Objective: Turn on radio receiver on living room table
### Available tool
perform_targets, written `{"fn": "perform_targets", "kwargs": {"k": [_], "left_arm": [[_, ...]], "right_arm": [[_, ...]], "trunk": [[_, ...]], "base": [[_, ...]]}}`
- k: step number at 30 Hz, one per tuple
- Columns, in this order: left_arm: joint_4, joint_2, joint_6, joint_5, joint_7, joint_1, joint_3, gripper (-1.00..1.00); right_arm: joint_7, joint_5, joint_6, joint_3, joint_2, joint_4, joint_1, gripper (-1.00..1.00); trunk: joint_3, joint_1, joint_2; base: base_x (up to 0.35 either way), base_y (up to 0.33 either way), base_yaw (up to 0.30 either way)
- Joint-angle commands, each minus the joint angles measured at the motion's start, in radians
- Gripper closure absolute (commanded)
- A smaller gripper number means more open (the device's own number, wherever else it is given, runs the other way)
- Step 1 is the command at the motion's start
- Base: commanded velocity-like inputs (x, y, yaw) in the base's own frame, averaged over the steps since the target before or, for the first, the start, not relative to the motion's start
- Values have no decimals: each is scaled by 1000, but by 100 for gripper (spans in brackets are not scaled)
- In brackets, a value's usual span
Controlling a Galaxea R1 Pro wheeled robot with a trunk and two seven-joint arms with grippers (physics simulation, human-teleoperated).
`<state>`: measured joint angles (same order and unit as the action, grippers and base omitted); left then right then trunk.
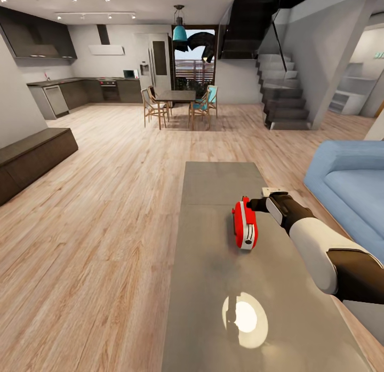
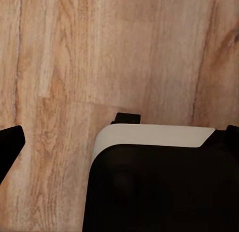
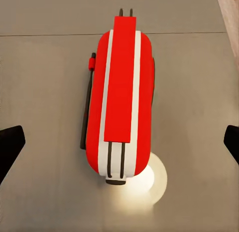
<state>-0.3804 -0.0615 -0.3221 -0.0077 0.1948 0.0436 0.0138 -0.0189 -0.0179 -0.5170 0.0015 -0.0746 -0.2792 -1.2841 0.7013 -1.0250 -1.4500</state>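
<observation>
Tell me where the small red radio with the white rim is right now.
In the head view the small red radio sits on the long grey coffee table, toward its right edge, just beside the right gripper, with the blue sofa beyond.

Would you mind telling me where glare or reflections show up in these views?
Head view: a round bright reflection sits on the glossy table near its close end, clear of the radio. Right wrist view: a similar pale glow lies on the tabletop against the radio's end. Left wrist view: matte wood floor, no glare.

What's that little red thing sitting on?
The red radio receiver rests on the glossy grey table, beside a bright lamp reflection. The patch of tabletop directly beneath it is covered, so that can't be seen.
</observation>
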Motion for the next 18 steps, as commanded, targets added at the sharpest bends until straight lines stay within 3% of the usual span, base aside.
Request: {"fn": "perform_targets", "kwargs": {"k": [1, 18], "left_arm": [[0, 0, 0, 0, 0, 0, 0, -100], [1, -1, 0, 0, 0, 1, 0, -100]], "right_arm": [[0, 0, 0, 0, 0, 0, 0, -100], [-1, 0, -6, 0, 1, 0, 0, -100]], "trunk": [[0, 0, 0], [9, 0, 0]], "base": [[0, 0, 0], [0, 0, 0]]}}
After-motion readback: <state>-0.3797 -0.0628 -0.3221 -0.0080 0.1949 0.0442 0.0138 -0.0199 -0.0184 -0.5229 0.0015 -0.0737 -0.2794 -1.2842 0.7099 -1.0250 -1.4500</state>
